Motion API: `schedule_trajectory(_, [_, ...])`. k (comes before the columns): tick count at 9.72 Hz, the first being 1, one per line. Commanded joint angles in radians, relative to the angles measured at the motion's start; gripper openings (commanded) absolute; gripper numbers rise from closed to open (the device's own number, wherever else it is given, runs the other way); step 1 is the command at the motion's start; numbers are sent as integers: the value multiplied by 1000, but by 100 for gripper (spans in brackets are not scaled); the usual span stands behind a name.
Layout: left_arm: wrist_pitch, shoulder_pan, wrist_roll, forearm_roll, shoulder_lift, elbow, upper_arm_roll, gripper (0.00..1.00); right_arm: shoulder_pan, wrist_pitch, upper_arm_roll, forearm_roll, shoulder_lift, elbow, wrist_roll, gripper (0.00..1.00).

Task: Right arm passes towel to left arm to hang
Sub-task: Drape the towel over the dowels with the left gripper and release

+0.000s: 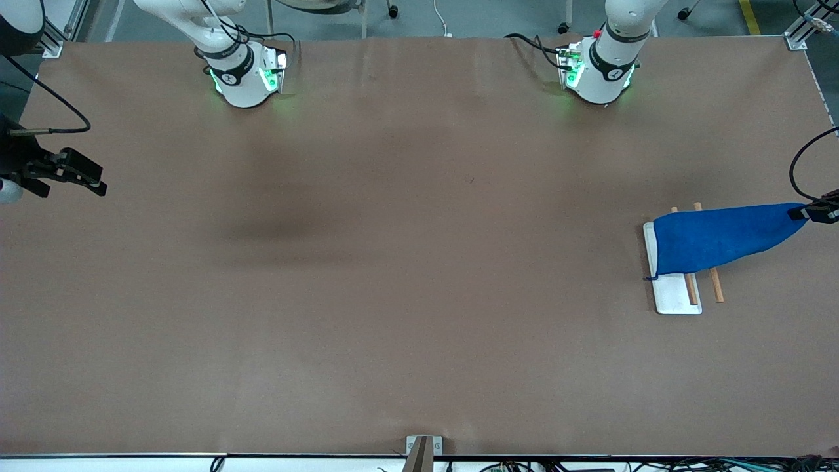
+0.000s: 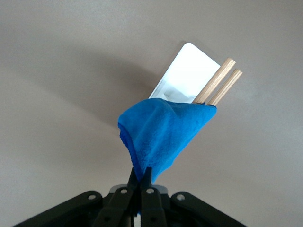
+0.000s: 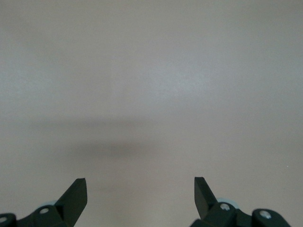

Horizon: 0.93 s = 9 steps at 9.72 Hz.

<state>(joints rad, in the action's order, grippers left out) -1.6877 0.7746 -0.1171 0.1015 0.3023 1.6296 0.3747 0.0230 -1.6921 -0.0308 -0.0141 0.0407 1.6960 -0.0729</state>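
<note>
The bright blue towel (image 1: pixel 721 236) lies draped across the two wooden rods (image 1: pixel 716 286) of the white tray (image 1: pixel 675 295) at the left arm's end of the table. My left gripper (image 1: pixel 807 213) is shut on one end of the towel and holds that end up, beside the tray. In the left wrist view the towel (image 2: pixel 161 137) runs from my shut fingers over the rods (image 2: pixel 220 85) and tray (image 2: pixel 187 71). My right gripper (image 1: pixel 98 187) is open and empty over the right arm's end of the table, where the right arm waits; its wrist view shows only bare tabletop.
The table is covered in brown paper (image 1: pixel 406 262). The two robot bases (image 1: pixel 246 72) (image 1: pixel 600 69) stand along the edge farthest from the front camera. A small metal bracket (image 1: pixel 423 449) sits at the edge nearest the front camera.
</note>
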Motion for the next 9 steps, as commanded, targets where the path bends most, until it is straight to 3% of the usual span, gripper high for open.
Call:
schedule_trajectory(1, [-33, 5, 13, -19, 76, -1, 7, 5, 6, 8, 8, -21, 1, 2, 21, 100])
schedule_trajectory(3, [-46, 3, 14, -20, 107, -2, 7, 10, 2, 0, 8, -18, -1, 7, 21, 100])
schedule_trajectory(4, [-46, 0, 23, -22, 109, -2, 7, 20, 3, 0, 8, -17, 1, 7, 19, 100])
schedule_trajectory(6, [-44, -3, 24, -22, 109, -10, 7, 29, 6, -4, 8, -9, -1, 8, 12, 100])
schedule_trajectory(8, [-21, -3, 22, -32, 106, -42, 7, 46, 6, -4, 8, -6, -1, 8, 12, 100])
schedule_trajectory(9, [3, -5, 27, -99, 101, -53, 18, 99, 6, -4, 8, -6, -1, 8, 12, 100])
